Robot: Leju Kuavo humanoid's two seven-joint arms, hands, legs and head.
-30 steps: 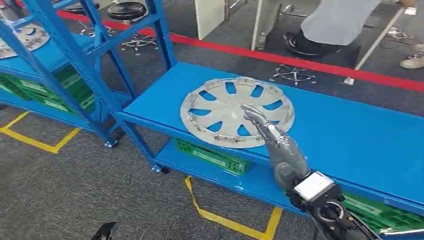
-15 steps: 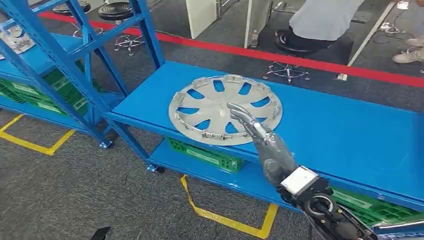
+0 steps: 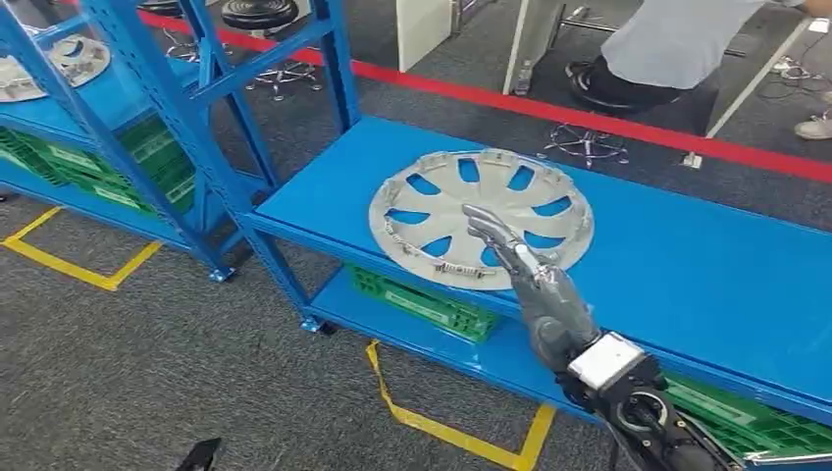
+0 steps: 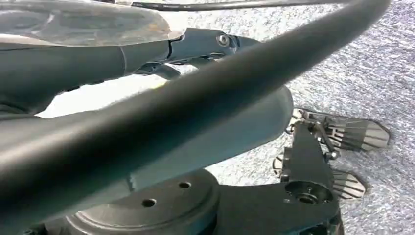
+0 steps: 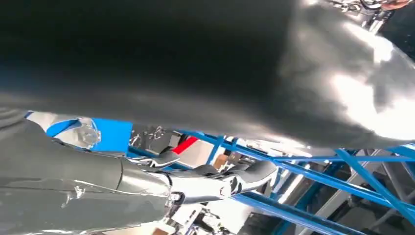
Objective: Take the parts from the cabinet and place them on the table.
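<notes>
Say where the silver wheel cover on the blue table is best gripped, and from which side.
Probably the near rim of the wheel cover, approached from the robot's side: it lies flat, its edge close to the table's front. The right hand already reaches over that edge.

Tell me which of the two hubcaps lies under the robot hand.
The big hubcap on the near blue table, under the right robot hand; the other hubcap lies on the far-left rack.

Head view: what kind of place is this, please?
Probably a factory or workshop floor. Blue steel shelving carries a silver wheel cover, with green plastic crates on the lower level, and red and yellow floor tape marks zones on the grey carpet.
</notes>
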